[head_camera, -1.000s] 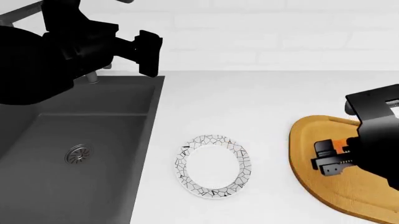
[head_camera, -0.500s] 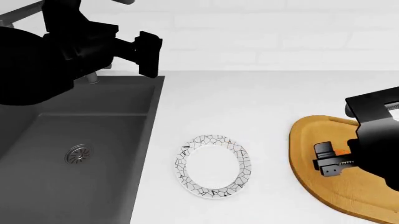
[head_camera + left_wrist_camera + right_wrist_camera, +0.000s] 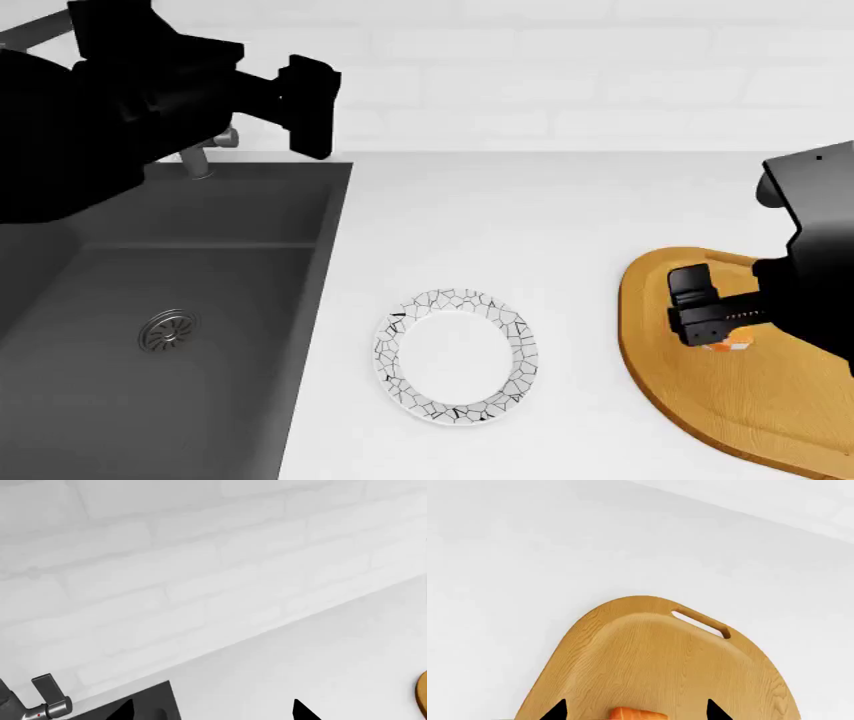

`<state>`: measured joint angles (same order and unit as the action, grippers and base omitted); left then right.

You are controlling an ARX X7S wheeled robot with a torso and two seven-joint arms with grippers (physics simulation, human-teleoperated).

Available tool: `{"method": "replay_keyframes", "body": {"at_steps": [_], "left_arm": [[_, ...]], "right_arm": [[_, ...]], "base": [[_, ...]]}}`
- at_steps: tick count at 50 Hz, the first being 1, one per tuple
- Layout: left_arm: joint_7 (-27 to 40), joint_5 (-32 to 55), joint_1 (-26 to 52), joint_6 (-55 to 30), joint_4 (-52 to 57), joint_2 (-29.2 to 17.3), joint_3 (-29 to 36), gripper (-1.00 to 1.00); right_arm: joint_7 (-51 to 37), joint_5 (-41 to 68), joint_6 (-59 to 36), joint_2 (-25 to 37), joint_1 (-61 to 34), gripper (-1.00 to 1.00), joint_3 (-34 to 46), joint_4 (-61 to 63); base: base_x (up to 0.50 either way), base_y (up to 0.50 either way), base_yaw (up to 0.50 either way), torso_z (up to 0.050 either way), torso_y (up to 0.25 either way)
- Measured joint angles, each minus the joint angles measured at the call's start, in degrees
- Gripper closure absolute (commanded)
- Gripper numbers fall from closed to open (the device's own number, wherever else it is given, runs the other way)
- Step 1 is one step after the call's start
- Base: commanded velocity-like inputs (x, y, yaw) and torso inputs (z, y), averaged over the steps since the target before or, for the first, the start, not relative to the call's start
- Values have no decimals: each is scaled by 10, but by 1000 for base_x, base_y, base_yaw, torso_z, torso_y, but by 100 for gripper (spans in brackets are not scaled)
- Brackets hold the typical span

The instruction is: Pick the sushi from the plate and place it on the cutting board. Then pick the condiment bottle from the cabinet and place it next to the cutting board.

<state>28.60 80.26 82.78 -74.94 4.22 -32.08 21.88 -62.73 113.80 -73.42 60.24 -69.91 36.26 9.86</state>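
Sushi (image 3: 729, 346) down on the cutting board (image 3: 747, 400), lying near the board's left side, orange top showing. Right gripper (image 3: 635, 711) hovering just above the sushi, jaws spread wide and holding nothing, tips either side of the piece. Plate (image 3: 457, 357) bare on the white worktop (image 3: 534, 220), left of the board. Left gripper (image 3: 310, 105) raised well away over the sink (image 3: 160, 300); jaws hard to read, probably apart.
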Motion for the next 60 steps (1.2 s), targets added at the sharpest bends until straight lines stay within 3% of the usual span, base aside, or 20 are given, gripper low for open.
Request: {"method": "replay_keyframes", "body": {"at_steps": [19,42,51,60], "left_arm": [[86,48,74,-8,49,-14,-38,-100],[251,163,214,1,99,-27,-90,-100],[241,125,286,10,51,-6,-72,-100],[179,26,374,37,-46,25,-24,-100]], "right_arm": [[11,4,83,-14,24,-100,-65,126],[-7,-2,99,-77,-11,-100,-50,146],[-10,1,101,-84,-19,-100,-47,152],[-7,1,107,-87,-16,-100,-50,164]], "base": [[0,0,0,0,0],[0,0,0,0,0],[0,0,0,0,0],[0,0,0,0,0]]}}
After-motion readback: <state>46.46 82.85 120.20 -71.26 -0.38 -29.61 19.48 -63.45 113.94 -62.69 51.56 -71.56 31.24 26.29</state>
